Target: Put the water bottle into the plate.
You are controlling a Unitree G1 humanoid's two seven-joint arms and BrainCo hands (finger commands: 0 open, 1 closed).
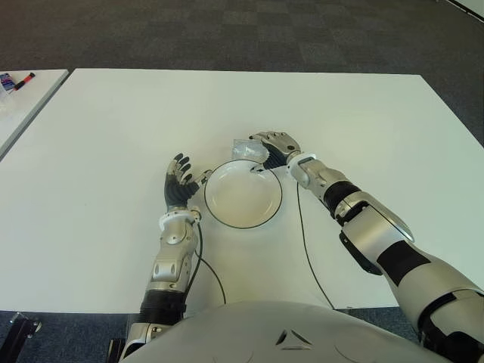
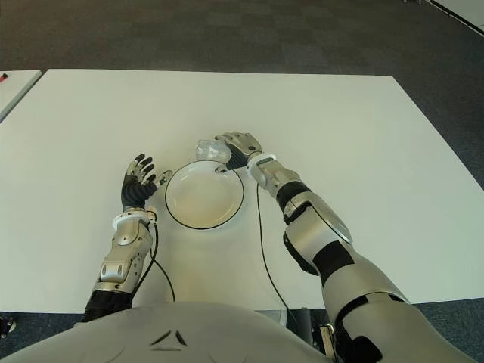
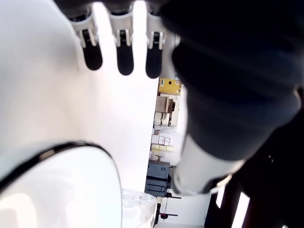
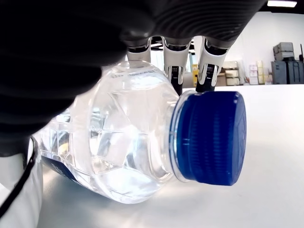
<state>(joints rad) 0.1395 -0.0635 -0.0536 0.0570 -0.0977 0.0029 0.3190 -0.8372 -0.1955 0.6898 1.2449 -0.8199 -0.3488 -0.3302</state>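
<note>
A clear water bottle (image 4: 118, 152) with a blue cap (image 4: 211, 137) lies on its side on the white table (image 1: 113, 136), just past the far rim of the white, black-edged plate (image 1: 242, 200). My right hand (image 1: 276, 145) covers the bottle (image 1: 246, 149) from the right. Its fingers (image 4: 173, 66) curl down behind the neck and its thumb is on the near side. The bottle's underside still touches the table. The plate holds nothing. My left hand (image 1: 180, 181) shows just left of the plate with fingers (image 3: 125, 61) spread and nothing in them.
A thin black cable (image 1: 306, 242) runs over the table from my right wrist toward the near edge. Another cable (image 1: 203, 261) trails from the left wrist. A second table (image 1: 23, 94) at far left carries small pens (image 1: 19, 79). Dark carpet lies beyond.
</note>
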